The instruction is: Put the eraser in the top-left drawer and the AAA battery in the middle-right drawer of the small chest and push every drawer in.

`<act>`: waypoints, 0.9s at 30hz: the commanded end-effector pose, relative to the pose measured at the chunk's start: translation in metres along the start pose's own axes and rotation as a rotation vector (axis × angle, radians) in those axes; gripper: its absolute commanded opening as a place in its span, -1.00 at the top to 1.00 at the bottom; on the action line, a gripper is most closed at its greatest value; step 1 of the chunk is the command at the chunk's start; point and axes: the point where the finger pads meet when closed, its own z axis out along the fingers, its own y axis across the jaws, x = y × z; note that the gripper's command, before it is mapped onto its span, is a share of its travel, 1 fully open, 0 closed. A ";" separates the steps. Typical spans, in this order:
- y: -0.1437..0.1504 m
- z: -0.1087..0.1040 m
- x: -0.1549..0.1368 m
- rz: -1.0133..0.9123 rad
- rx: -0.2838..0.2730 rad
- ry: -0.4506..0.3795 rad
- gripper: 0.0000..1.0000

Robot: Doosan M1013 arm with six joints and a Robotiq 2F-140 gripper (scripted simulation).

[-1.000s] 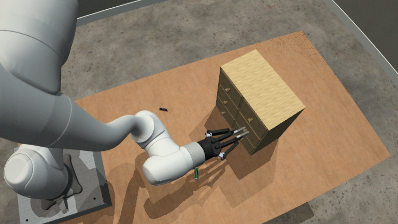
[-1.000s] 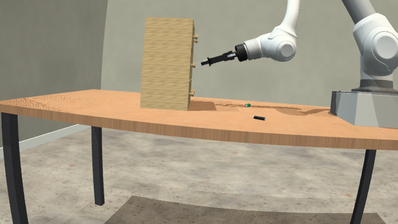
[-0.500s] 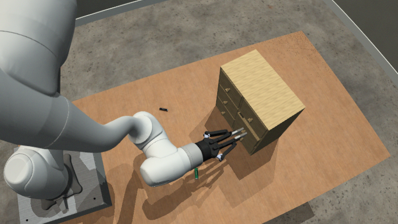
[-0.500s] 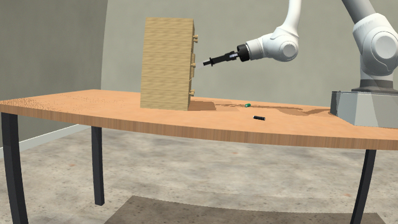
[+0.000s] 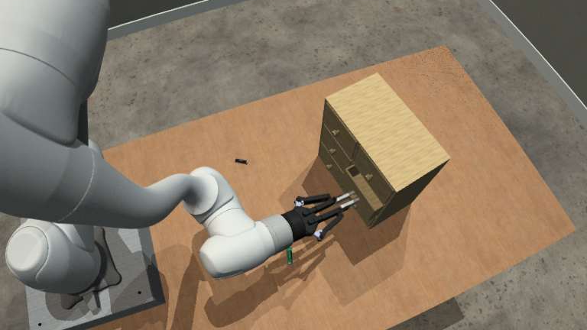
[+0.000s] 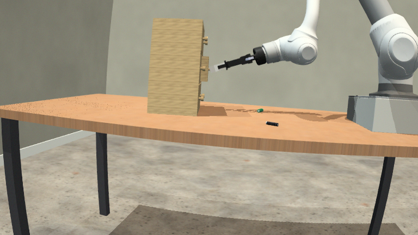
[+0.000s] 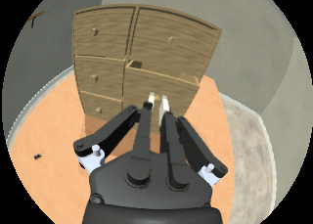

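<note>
the black battery (image 5: 241,161) (image 6: 272,123) (image 7: 37,156) shows no writing clear enough to read.

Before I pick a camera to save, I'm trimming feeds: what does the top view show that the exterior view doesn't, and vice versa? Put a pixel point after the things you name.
Only the top view: the small chest's top board (image 5: 385,131) and the inside of its partly open drawer, right in the middle row.

Only the exterior view: black table legs (image 6: 15,173) and the chest's left side (image 6: 174,66).

Both: that drawer's pulled-out state, the tool (image 5: 355,197) (image 6: 210,69) (image 7: 156,100), the black cylinder (image 5: 241,161) (image 6: 272,123) (image 7: 37,156) and the green cylinder (image 5: 289,255) (image 6: 260,110).
</note>
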 end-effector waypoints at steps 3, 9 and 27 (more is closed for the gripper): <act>0.000 -0.004 -0.001 0.000 0.000 0.000 0.84; 0.000 -0.012 -0.004 0.000 0.000 0.000 0.84; 0.000 -0.031 -0.011 0.000 0.000 0.000 0.84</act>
